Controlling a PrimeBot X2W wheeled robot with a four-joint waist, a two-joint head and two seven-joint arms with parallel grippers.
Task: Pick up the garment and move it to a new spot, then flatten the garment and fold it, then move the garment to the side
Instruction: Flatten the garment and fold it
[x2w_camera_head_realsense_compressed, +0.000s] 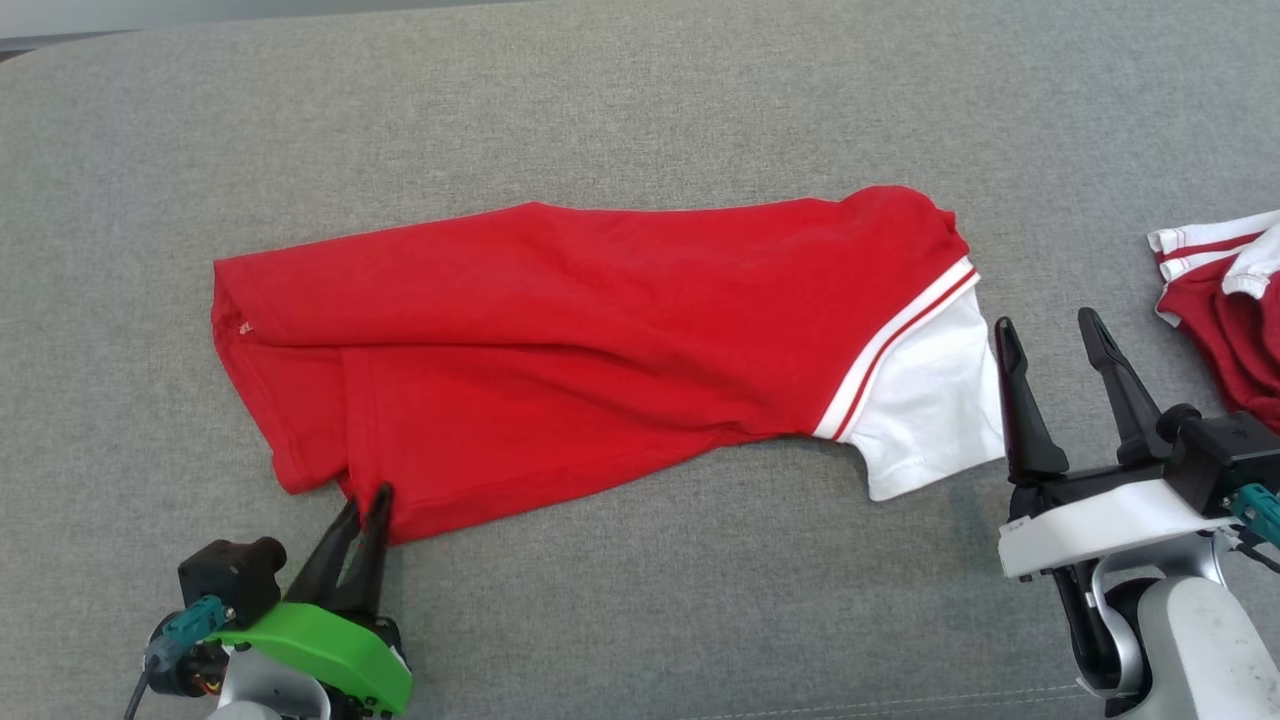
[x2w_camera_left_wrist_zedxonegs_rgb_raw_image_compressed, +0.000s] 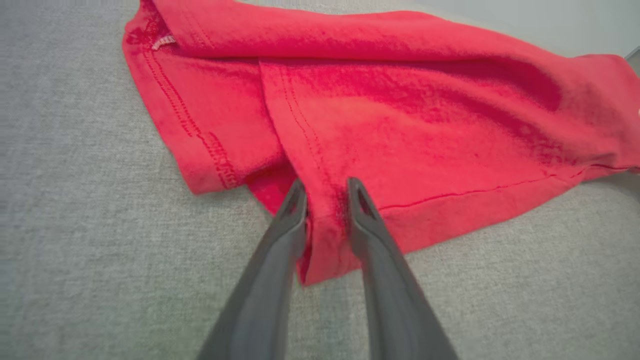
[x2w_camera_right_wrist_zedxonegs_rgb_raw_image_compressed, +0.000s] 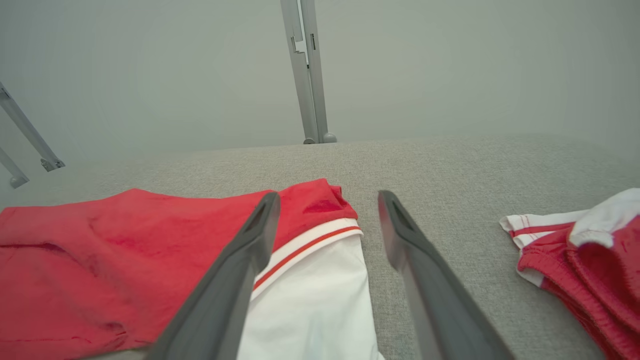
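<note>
From my console I saw the red shirt (x2w_camera_head_realsense_compressed: 600, 320) (x2w_camera_left_wrist_zedxonegs_rgb_raw_image_compressed: 425, 125) (x2w_camera_right_wrist_zedxonegs_rgb_raw_image_compressed: 100, 240) lying loosely folded lengthwise across the middle of the grey cushion (x2w_camera_head_realsense_compressed: 640, 100) (x2w_camera_left_wrist_zedxonegs_rgb_raw_image_compressed: 75, 200) (x2w_camera_right_wrist_zedxonegs_rgb_raw_image_compressed: 450, 165), creased and not flat, with its hem end toward the robot's left and its white sleeve (x2w_camera_head_realsense_compressed: 930, 400) (x2w_camera_right_wrist_zedxonegs_rgb_raw_image_compressed: 310, 300) toward the robot's right. A white band with a thin red stripe ran where that sleeve met the red body. The left gripper (x2w_camera_head_realsense_compressed: 367, 497) (x2w_camera_left_wrist_zedxonegs_rgb_raw_image_compressed: 326, 184) sat at the shirt's near hem corner, its two dark fingers drawn narrow on either side of a raised ridge of red cloth, which filled the gap between them and touched both. In the left wrist view I could make out the stitched hem running away from that corner and a small label near the shirt's far hem edge. The right gripper (x2w_camera_head_realsense_compressed: 1045, 322) (x2w_camera_right_wrist_zedxonegs_rgb_raw_image_compressed: 329, 200) stood just beside the shirt's white sleeve, on the side away from the hem, with its fingers spread wide and nothing between them; I could not tell whether its left finger touched the sleeve. Farther out from the sleeve end, well apart from the shirt, lay a second bunched red-and-white garment (x2w_camera_head_realsense_compressed: 1230, 330) (x2w_camera_right_wrist_zedxonegs_rgb_raw_image_compressed: 585, 250). Beyond the shirt's far edge, past the cushion, a grey metal post (x2w_camera_right_wrist_zedxonegs_rgb_raw_image_compressed: 307, 70) rose against a pale wall.
</note>
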